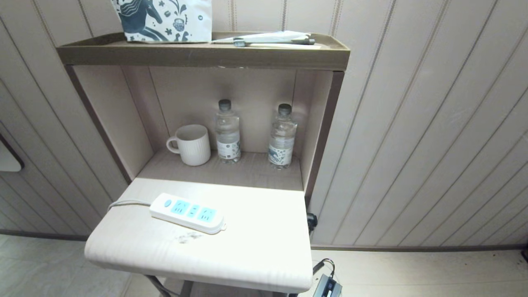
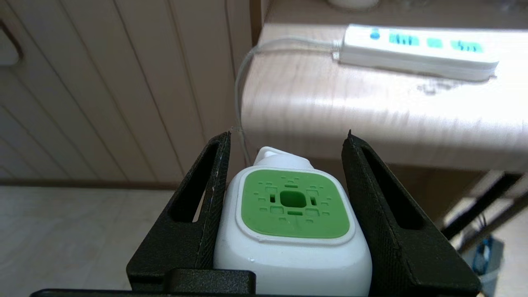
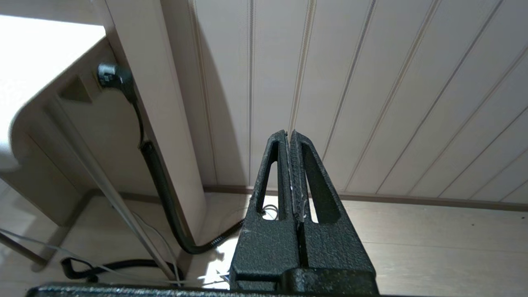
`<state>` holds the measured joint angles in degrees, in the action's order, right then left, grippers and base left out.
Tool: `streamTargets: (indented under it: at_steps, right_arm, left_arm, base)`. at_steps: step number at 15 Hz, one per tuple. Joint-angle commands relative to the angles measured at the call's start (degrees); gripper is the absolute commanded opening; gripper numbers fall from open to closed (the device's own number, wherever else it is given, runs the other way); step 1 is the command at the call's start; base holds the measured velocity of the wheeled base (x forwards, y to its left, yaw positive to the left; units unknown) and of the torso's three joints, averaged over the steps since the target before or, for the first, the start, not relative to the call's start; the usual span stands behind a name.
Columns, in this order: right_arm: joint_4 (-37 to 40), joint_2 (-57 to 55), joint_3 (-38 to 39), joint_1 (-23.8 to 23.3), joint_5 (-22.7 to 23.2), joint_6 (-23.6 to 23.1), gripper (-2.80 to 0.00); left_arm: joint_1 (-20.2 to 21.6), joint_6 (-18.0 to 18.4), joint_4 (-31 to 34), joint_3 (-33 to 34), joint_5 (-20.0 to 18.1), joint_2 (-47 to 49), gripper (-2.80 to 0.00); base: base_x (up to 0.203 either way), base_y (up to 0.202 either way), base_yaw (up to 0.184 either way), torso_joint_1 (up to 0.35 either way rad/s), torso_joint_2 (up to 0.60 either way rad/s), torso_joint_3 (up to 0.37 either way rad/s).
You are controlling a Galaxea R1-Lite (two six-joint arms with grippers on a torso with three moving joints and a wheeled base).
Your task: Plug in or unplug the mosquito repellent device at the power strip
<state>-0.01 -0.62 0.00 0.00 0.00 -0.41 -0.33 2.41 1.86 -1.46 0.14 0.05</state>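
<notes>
Mosquito repellent device (image 2: 291, 231) sits pinched between the left gripper's (image 2: 288, 140) fingers (image 2: 206, 185), unseen from the head view, with the power strip (image 2: 416, 51) beyond their tips; the right gripper's (image 3: 288, 136) fingers are pressed together.

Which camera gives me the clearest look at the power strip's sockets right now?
The head view: the power strip lies on the pale tabletop seen from above, all three blue socket panels empty and its cord running off left. The left wrist view shows the strip only at a low angle, beyond the held device. The right wrist view misses it.
</notes>
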Motion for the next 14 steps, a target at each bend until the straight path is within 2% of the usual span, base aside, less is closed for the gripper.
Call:
streamTargets:
  at_steps: [1, 2, 5, 9, 14]
  right_arm:
    - [-0.08, -0.08, 0.00, 0.00, 0.00, -0.02, -2.80]
    - [-0.08, -0.08, 0.00, 0.00, 0.00, -0.02, -2.80]
    - [-0.08, -0.08, 0.00, 0.00, 0.00, -0.02, -2.80]
    - [-0.08, -0.08, 0.00, 0.00, 0.00, -0.02, -2.80]
    - [-0.08, -0.08, 0.00, 0.00, 0.00, -0.02, -2.80]
  left_arm:
    - [-0.02, -0.19, -0.91, -5.35, 0.48, 1.37, -2.80]
    - [-0.02, -0.51, -1.38, -8.80, 0.80, 3.60, -2.80]
    - [0.47, -1.56, -8.35, -12.64, 1.49, 11.95, -2.80]
    - [0.50, -1.62, -8.45, -12.69, 1.53, 11.99, -2.80]
    - [0.50, -1.62, -8.45, -12.69, 1.53, 11.99, -2.80]
  base:
    - [0.000, 0.000, 0.000, -0.212, 0.52, 0.287]
    - [0.000, 0.000, 0.000, -0.213, 0.51, 0.294]
    - [0.000, 0.000, 0.000, -0.194, 0.48, 0.286]
    - [0.000, 0.000, 0.000, -0.152, 0.40, 0.238]
    - [0.000, 0.000, 0.000, -0.031, 0.10, 0.064]
